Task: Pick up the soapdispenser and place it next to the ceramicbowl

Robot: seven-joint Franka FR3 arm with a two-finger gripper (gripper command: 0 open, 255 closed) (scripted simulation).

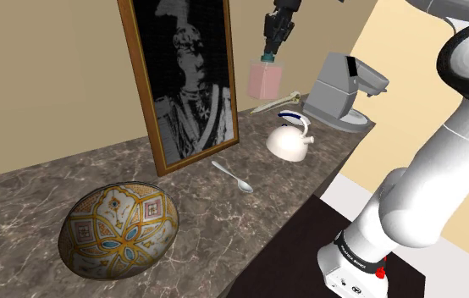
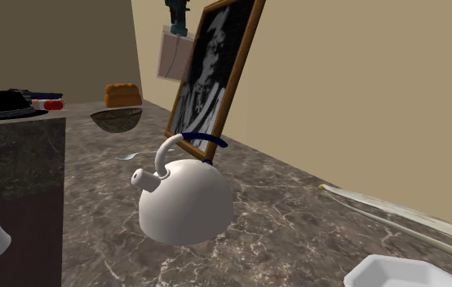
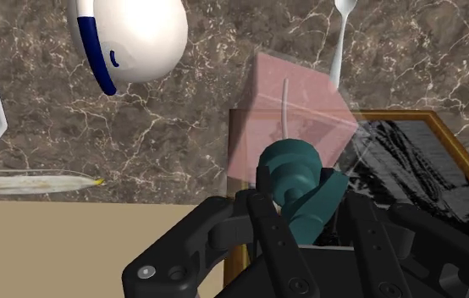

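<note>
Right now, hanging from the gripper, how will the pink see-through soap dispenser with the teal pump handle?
The pink soap dispenser is gripped only at its narrow teal pump, so it may swing or twist. Its boxy body should probably stand steadily once set down.

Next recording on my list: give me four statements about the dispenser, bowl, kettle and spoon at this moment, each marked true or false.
1. The pincer is shut on the teal pump of the pink soap dispenser, which hangs above the counter. True.
2. The soap dispenser stands beside the patterned bowl. False: it is in the air by the framed picture, far from the bowl.
3. The white kettle has a dark blue handle. True.
4. The spoon lies inside the bowl. False: it lies on the marble counter between kettle and bowl.
</note>
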